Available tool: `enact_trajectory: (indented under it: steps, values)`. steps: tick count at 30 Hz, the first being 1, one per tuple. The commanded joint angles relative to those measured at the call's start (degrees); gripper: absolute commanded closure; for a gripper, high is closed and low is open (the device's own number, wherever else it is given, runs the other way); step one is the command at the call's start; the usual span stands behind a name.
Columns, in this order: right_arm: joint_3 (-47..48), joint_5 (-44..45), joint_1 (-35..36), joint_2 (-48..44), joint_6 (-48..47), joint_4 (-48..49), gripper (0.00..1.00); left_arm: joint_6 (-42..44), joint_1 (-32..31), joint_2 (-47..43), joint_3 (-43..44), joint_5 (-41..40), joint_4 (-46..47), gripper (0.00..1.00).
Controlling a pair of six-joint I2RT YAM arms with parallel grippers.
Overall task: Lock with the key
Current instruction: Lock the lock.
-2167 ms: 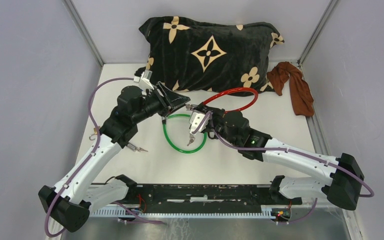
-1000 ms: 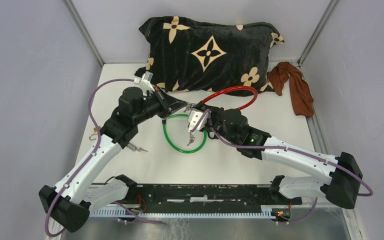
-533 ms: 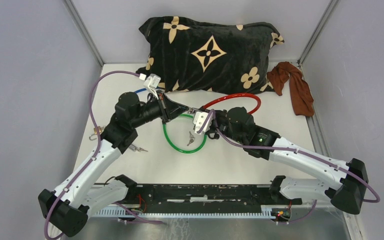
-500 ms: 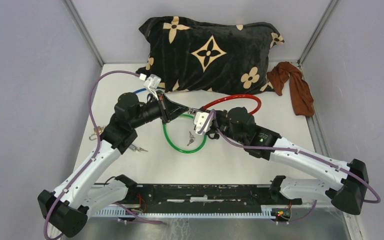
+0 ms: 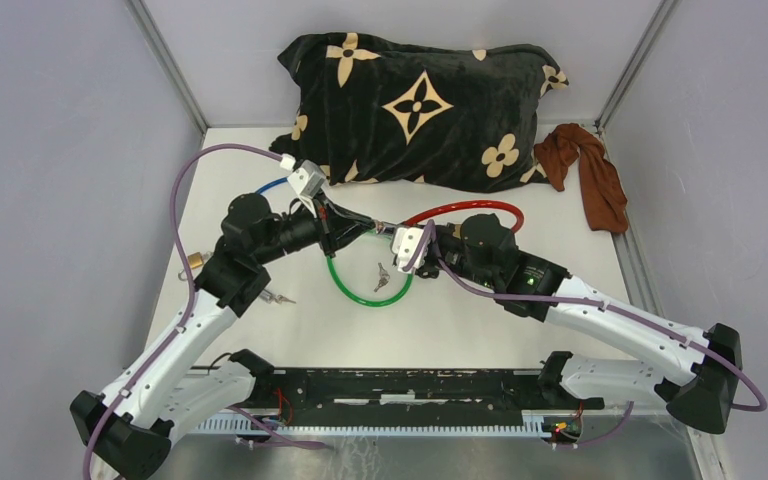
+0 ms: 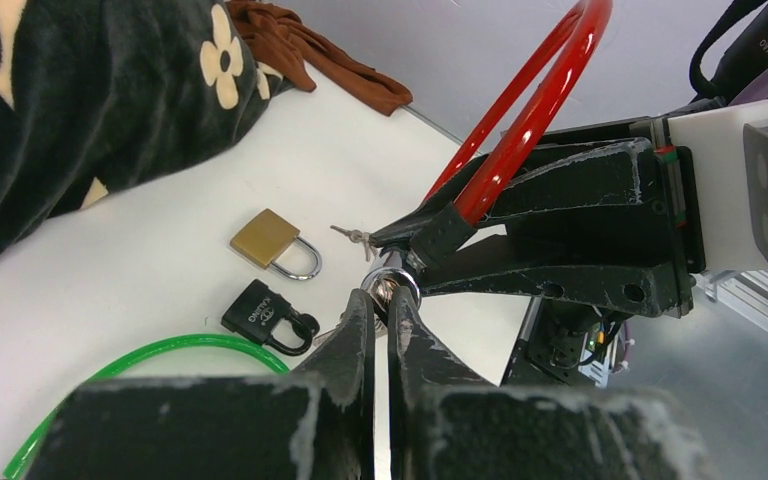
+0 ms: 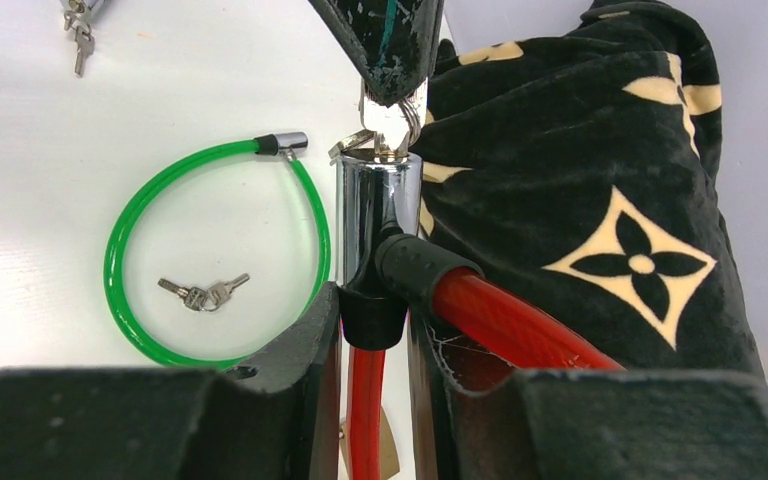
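Your left arm's jaws are pinched tight on the small silver key (image 7: pixel 391 125). It's stuck in the chrome barrel (image 7: pixel 372 215) of the red cable lock (image 6: pixel 530 110), mid-worktop (image 5: pixel 480 320). Right arm's jaws, partly spread, clamp the lock's black collar (image 7: pixel 370 318).

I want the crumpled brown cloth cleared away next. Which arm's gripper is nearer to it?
Right. The right gripper, clamping the red cable lock, sits left of the crumpled brown cloth; the left gripper, pinching the small metal key, lies just beyond.
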Motion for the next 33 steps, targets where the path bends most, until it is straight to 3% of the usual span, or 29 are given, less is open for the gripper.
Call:
enact_trajectory:
  steps: [1,4,8,12,15,17,22,26,30,33]
  values:
    - [4.49,-7.21,1.27,-1.78,1.55,10.42,1.00,-1.42,-1.93,0.61,-1.99,8.60,2.09,0.98]
    - [4.18,-6.75,1.29,-1.95,1.16,10.40,1.00,-3.81,-1.99,0.44,-1.86,9.77,5.24,0.96]
    - [3.45,-6.03,1.27,-2.70,0.60,10.92,1.00,0.68,-1.94,0.42,0.06,9.39,6.03,0.49]
    - [3.20,-5.95,1.28,-2.92,0.33,10.84,1.00,10.34,-1.91,0.23,1.19,7.39,3.49,0.24]
    - [3.20,-6.27,1.29,-3.02,0.37,10.84,1.00,16.34,-1.84,-0.28,0.78,6.04,3.52,0.12]
    - [3.36,-6.54,1.30,-3.06,0.26,10.62,1.00,20.81,-1.84,-0.48,0.97,10.10,3.78,0.01]
    - [3.42,-7.80,1.29,-3.52,-0.20,10.31,1.00,34.47,-1.86,-2.49,0.35,22.81,-0.40,0.01]
    - [3.54,-8.50,1.30,-3.72,-0.35,10.23,1.00,44.89,-1.85,-3.49,-0.58,20.68,-5.59,0.07]
    - [4.20,-9.66,1.30,-3.40,-0.36,9.71,1.00,42.92,-1.84,-3.19,-1.77,17.99,0.06,0.19]
    - [4.20,-9.91,1.27,-3.56,-0.45,9.70,1.00,42.99,-1.86,-2.43,-2.09,16.28,3.71,0.19]
